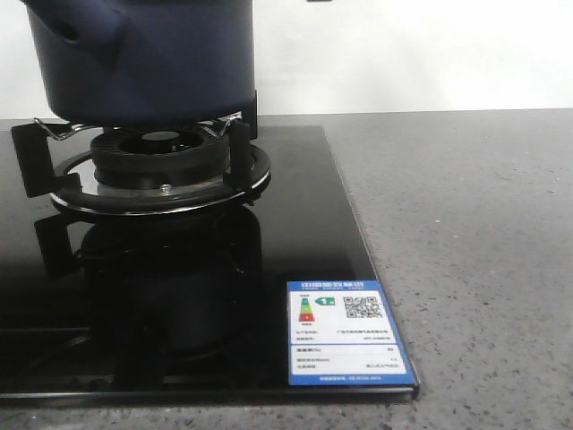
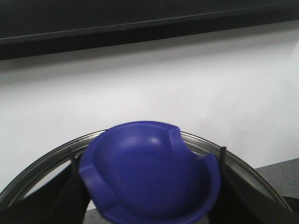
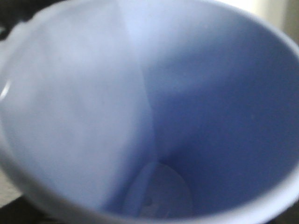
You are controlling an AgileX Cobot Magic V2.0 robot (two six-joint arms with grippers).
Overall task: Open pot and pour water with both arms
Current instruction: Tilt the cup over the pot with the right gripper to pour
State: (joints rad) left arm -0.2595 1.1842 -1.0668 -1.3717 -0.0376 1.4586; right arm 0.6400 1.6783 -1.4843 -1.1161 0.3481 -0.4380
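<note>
So the pot [image 1: 143, 58] sits on the burner grate [image 1: 157, 170] at the back left of the black glass hob [image 1: 179, 296], its stubby handle toward the left. Left wrist view: a blue knobbed lid [image 2: 149, 175] with a metal rim fills the frame; the fingers are closed on the knob. Right wrist view: just the inside of a light blue cup [image 3: 149, 112]; grip can't be told. Grey counter [image 1: 474, 251] to the right.

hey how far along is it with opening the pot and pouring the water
Done: the left gripper seems to hold the blue lid knob, lifted. In hand: the light blue cup fills the right wrist view, close up. Left: the pour; the pot sits on the burner, neither arm visible there.
</note>
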